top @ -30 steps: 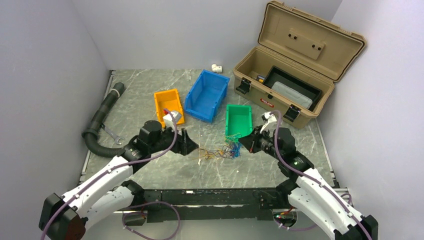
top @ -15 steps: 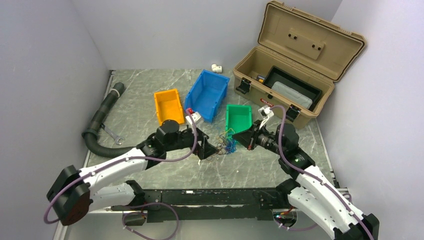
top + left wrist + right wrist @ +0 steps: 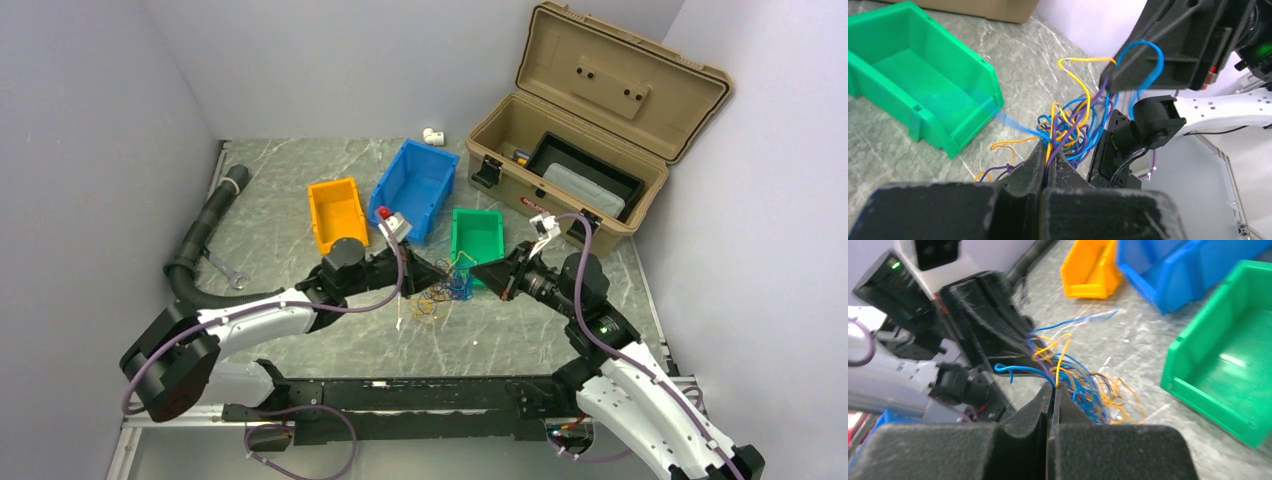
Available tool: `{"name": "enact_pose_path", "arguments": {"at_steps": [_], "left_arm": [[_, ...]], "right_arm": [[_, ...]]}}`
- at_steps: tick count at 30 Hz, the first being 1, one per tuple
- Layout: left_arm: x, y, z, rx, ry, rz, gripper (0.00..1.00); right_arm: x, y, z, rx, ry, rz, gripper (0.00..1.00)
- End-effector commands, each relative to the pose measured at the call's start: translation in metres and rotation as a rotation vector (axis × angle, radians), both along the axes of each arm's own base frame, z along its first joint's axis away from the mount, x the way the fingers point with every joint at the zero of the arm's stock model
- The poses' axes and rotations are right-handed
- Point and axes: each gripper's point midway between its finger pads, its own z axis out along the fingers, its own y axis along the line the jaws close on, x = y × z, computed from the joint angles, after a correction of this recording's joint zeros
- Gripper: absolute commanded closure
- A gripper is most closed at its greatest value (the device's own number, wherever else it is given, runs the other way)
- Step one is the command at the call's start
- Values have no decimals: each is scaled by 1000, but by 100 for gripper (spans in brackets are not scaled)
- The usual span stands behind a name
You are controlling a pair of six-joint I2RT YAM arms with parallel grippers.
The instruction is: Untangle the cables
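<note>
Cables (image 3: pixel 447 290): a blue, yellow and purple tangle held above the table (image 3: pixel 285 190), just in front of the green bin (image 3: pixel 477 238) and strung between the two grippers.
Left gripper (image 3: pixel 1044 162): fingers pressed together, pinching purple and yellow strands.
Right gripper (image 3: pixel 1053 390): fingers pressed together on blue and yellow strands, facing the left one.
Top view: both grippers meet at the tangle; the grips are too small to make out.
Wrist views: strands enter each closed pair of fingers, and a blue loop stands beside the opposite gripper.

Blue, yellow-orange and purple cables (image 3: pixel 1071 122); green bin (image 3: pixel 913 75); grey-marbled table (image 3: pixel 883 155).
</note>
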Motion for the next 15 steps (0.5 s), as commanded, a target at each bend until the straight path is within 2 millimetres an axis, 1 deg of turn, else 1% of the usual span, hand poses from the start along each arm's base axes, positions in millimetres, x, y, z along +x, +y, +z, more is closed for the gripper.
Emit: {"name": "enact_pose_path", "arguments": {"at_steps": [1, 2, 3, 4, 5, 6, 8, 11, 13, 15], "left_arm": [[17, 35, 25, -118, -2, 98, 100], [20, 44, 21, -104, 10, 113, 100], [22, 52, 17, -88, 19, 126, 100], [23, 61, 14, -72, 26, 145, 100], [23, 69, 10, -57, 33, 169, 100], [23, 77, 6, -45, 33, 193, 100], [20, 90, 0, -19, 29, 238, 100], [15, 104, -5, 16, 27, 287, 100], [13, 108, -4, 19, 19, 292, 100], [9, 107, 0, 11, 13, 278, 100]], "right_arm": [[28, -54, -6, -108, 49, -358, 100], [33, -73, -18, -151, 91, -473, 100], [39, -101, -26, -187, 128, -634, 100], [39, -121, -34, -219, 161, -739, 100], [37, -135, -37, -232, 179, -813, 100], [35, -144, -39, -242, 181, -856, 100], [31, -148, -37, -234, 163, -863, 100], [30, -139, -32, -189, 126, -811, 100], [31, -124, -25, -156, 90, -734, 100], [31, -104, -18, -142, 58, -620, 100]]}}
